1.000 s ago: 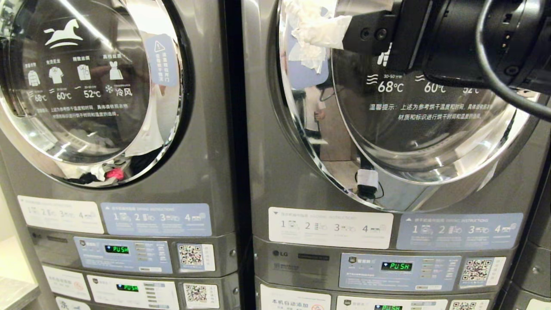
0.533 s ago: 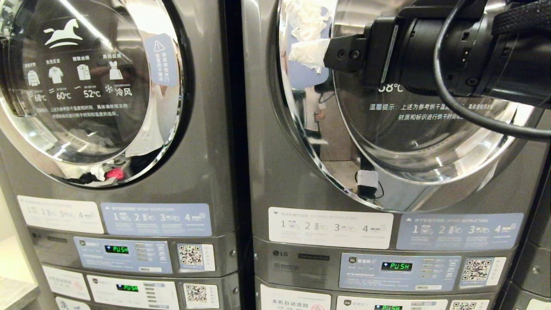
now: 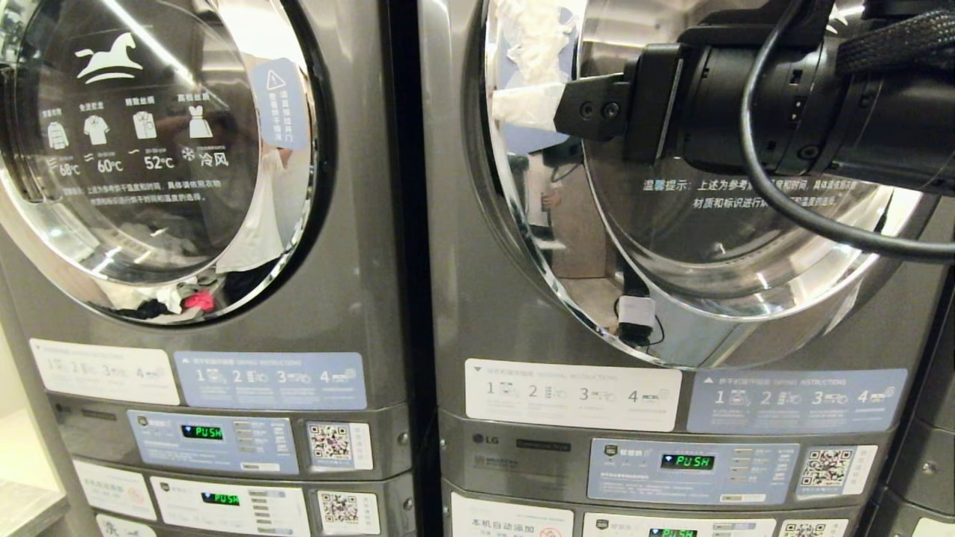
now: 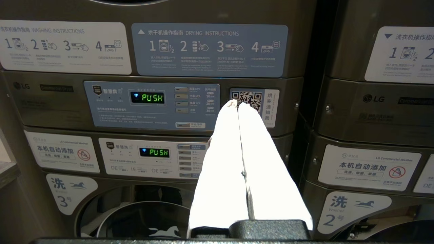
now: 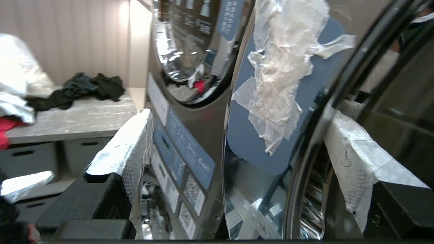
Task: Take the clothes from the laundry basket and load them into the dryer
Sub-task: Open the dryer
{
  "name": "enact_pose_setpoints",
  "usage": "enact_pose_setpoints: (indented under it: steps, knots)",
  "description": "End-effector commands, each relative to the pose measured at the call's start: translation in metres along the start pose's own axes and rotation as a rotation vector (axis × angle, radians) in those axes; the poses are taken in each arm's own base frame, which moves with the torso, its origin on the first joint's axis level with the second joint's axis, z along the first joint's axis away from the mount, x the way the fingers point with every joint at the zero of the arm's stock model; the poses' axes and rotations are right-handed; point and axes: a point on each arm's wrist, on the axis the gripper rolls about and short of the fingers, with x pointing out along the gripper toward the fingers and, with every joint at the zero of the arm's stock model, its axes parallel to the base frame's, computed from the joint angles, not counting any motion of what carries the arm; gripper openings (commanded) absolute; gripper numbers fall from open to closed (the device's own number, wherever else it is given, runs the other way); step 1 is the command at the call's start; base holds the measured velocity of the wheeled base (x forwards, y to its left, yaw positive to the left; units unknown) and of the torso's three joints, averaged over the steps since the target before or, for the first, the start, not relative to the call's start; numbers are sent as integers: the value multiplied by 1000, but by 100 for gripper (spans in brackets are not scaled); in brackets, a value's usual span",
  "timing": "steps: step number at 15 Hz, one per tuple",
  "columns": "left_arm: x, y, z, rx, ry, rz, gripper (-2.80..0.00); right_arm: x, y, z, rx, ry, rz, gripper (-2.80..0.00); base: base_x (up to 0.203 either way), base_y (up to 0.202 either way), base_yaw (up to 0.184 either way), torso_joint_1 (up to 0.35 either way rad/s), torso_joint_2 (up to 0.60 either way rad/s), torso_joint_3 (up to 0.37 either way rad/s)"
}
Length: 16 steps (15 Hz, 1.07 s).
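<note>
The dryer (image 3: 462,298) is the right-hand grey LG unit in the head view; its chrome-rimmed round door (image 3: 746,246) carries white Chinese text. My right gripper (image 3: 526,104) reaches in from the right, up at the door's left rim, and is open. In the right wrist view its white-wrapped fingers (image 5: 125,149) stand wide on either side of the door's chrome edge (image 5: 230,142), which bears a blue sticker with crumpled tape. Nothing is held. My left gripper (image 4: 234,103) is shut and empty, parked low facing the control panels. The laundry basket and its clothes are out of view.
A like grey dryer (image 3: 351,224) stands to the left with mixed laundry (image 3: 198,298) mirrored in its door's chrome rim. Control panels (image 3: 686,462) reading PUSH sit below both doors. Further left, a marble counter (image 5: 84,118) holds a heap of black fabric (image 5: 78,89).
My right arm has sunk and shifted left across the door glass, bringing the white fingers down along the door's left rim. The machines and the left arm have not moved.
</note>
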Motion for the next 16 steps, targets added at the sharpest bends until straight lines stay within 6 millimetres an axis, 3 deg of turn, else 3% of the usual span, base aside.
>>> enact_pose_setpoints:
  steps: [1,7,16]
  knots:
    - [0,0,0,0,0,-1,-280,-1,2,1,-1,-3,41,0,0,0,0,0,0,0]
    - [0,0,0,0,0,1,-280,-28,13,7,1,-9,180,0,0,0,0,0,0,0]
    - [0,0,0,0,0,1,-280,-119,43,23,29,-28,281,0,0,0,0,0,0,0]
